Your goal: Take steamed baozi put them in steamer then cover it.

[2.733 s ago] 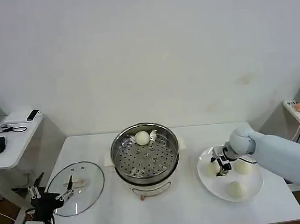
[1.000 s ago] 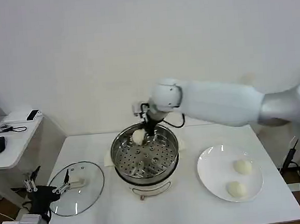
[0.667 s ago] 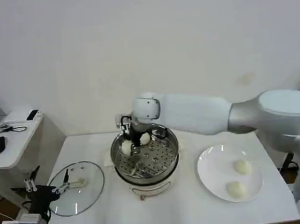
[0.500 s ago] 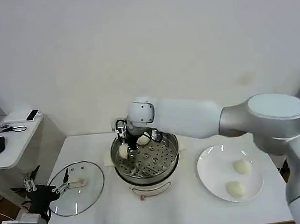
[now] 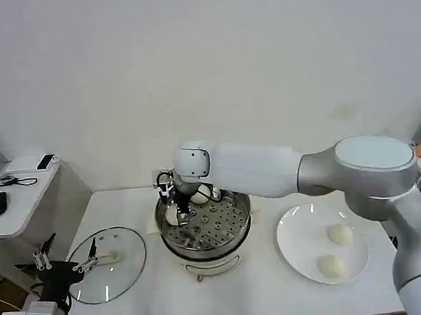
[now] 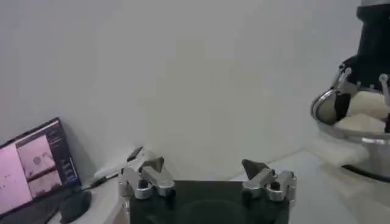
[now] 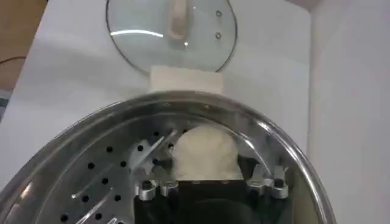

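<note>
My right gripper reaches into the left side of the shiny steamer and is open around a cream-white baozi. In the right wrist view that baozi sits between the fingers of the right gripper, low against the steamer's wall. A second baozi lies at the back of the perforated floor. Two more baozi rest on the white plate. My left gripper waits open off the table's front left corner.
The glass lid lies flat on the table left of the steamer, and the right wrist view shows the lid beyond the steamer's rim. A side desk with a mouse stands at far left.
The right arm lifted one baozi off the plate, swung it over the steamer, then moved it left and down inside. The plate went from three baozi to two. The left arm barely shifted.
</note>
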Controlling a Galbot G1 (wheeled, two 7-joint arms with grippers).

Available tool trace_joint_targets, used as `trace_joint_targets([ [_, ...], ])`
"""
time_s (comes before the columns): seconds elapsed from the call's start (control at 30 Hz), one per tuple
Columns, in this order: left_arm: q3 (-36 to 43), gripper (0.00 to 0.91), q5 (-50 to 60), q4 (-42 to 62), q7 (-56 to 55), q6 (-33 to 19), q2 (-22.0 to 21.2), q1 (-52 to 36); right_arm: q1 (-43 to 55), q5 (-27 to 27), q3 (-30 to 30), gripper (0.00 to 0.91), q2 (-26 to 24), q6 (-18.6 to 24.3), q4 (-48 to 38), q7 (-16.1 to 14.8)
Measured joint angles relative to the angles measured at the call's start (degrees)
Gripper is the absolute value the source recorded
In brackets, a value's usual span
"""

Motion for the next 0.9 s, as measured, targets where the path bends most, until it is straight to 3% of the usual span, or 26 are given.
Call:
trace_joint_targets([
  [0.37, 0.1, 0.907, -0.2, -0.5, 0.0, 0.1, 0.1, -0.1, 6.8, -1.0, -1.7, 0.907, -8.5, 1.9, 8.0, -2.7],
  [0.9, 2.5, 0.907, 0.6, -0.5, 0.0, 0.0, 0.0, -0.4, 12.8, -9.9, -2.5, 0.907, -34.9, 7.9, 25.7, -9.1],
])
